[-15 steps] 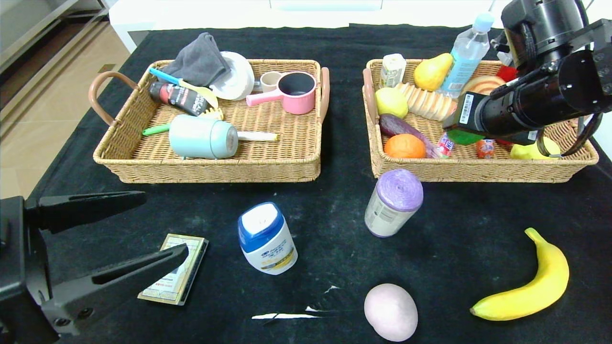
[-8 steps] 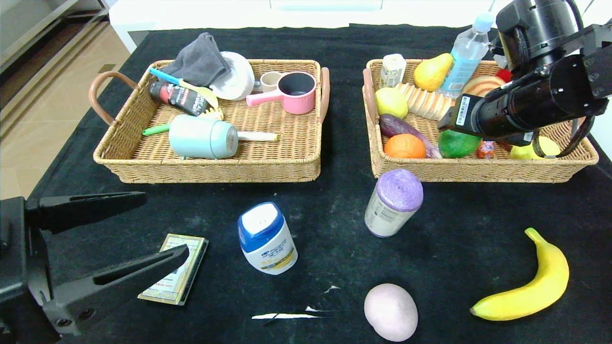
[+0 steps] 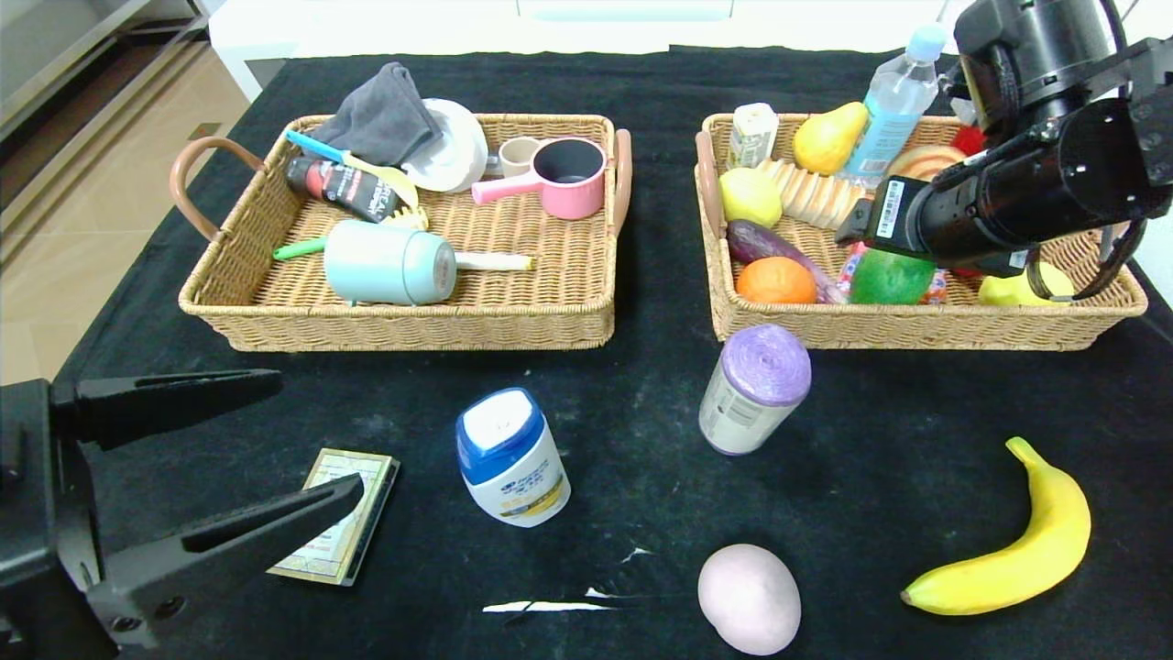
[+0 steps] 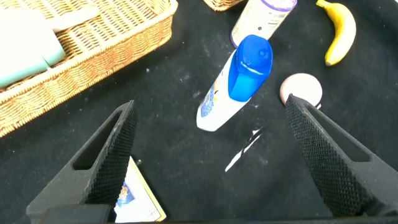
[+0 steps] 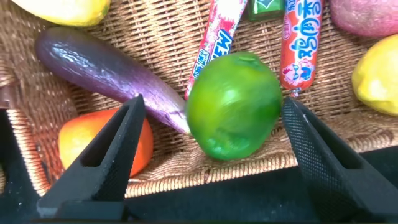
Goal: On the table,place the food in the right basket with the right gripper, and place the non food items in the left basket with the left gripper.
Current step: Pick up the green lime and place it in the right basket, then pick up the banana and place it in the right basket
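My right gripper [image 5: 212, 106] hangs open over the front of the right basket [image 3: 916, 325]. A green fruit [image 3: 891, 277] lies free in that basket beside an orange and an eggplant; in the right wrist view the green fruit [image 5: 235, 104] is below and between the spread fingers. My left gripper [image 3: 316, 429] is open and empty at the near left of the table. On the cloth lie a blue-capped white bottle [image 3: 510, 456], a purple-topped can [image 3: 754, 390], a flat card box [image 3: 334, 518], a pale pink egg-shaped thing [image 3: 749, 598] and a banana [image 3: 1017, 550].
The left basket [image 3: 403, 325] holds a mint cup, a pink cup, a grey cloth and other items. The right basket also holds a pear, a water bottle, bread and snack sticks [image 5: 297, 43]. A white scrap [image 3: 541, 606] lies near the front edge.
The green fruit has dropped out from under the right arm and rolled on the basket floor. The right arm shifted slightly. The left arm has hardly moved.
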